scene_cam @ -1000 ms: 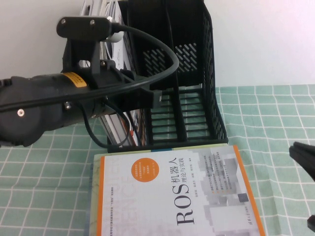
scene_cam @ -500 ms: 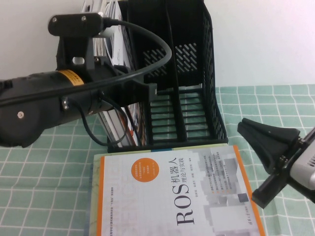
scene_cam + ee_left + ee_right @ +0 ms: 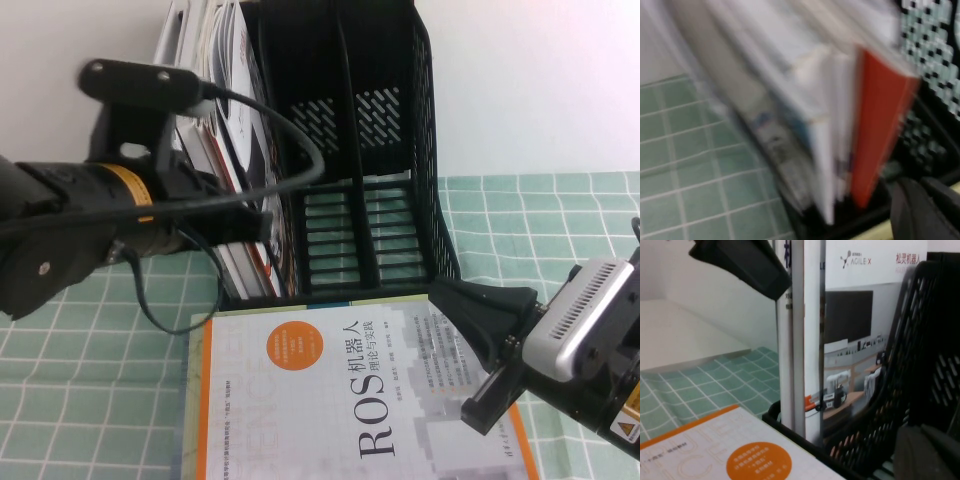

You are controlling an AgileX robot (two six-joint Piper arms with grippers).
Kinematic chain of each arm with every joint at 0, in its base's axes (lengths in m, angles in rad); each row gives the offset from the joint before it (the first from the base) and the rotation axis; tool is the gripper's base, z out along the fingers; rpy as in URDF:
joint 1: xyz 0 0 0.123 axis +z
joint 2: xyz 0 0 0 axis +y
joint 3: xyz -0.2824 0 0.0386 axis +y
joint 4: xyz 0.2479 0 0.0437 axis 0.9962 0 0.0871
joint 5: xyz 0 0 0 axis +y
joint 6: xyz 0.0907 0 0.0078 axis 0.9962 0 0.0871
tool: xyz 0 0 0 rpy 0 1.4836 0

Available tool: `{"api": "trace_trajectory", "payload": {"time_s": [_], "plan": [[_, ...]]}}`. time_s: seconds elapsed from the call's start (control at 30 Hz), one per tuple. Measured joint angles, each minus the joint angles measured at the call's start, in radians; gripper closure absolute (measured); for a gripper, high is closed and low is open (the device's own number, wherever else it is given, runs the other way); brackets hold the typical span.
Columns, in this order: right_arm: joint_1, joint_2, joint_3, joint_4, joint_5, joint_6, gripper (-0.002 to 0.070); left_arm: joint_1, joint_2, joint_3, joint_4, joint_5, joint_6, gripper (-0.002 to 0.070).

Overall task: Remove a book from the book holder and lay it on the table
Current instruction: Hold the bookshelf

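The black book holder [image 3: 400,230] stands on the green-checked table [image 3: 560,220], with several books upright in its left compartment [image 3: 222,70]. The book [image 3: 845,340], grey-white with a photo of robots, stands there against the slotted wall [image 3: 920,340]. My left gripper [image 3: 260,222] is beside that compartment's front, its fingers together and empty; its wrist view shows the book edges and a red cover [image 3: 880,125] close ahead. My right gripper [image 3: 445,292] is shut and hovers over the near right of the holder, pointing at it.
A white, orange-bordered "ROS" book [image 3: 350,400] lies flat on the table just in front of the holder, under the right gripper. The holder's middle and right compartments [image 3: 385,120] hold nothing. A white wall rises behind.
The left gripper has drawn back to the left, out from the holder's front. The right arm has come in from the right edge, over the ROS book, toward the holder.
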Motion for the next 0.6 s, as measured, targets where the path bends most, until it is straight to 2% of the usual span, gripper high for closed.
{"api": "trace_trajectory", "payload": {"time_s": [0.1,0.2,0.3,0.6], "plan": [[0.0,0.012,-0.002,0.0,-0.002,0.002,0.0668,0.0,0.0,0.0,0.254,0.01,-0.358,0.0678],[0.0,0.015,-0.002,0.0,-0.006,0.002,0.0668,0.0,0.0,0.0,0.43,0.002,-0.622,0.0678],[0.0,0.015,-0.002,-0.005,-0.006,0.002,0.0668,-0.023,0.0,0.0,0.45,-0.008,-0.678,0.0678],[0.0,0.017,-0.006,-0.068,-0.006,0.001,0.0668,-0.166,0.0,-0.017,0.424,-0.013,-0.674,0.0678]]}}
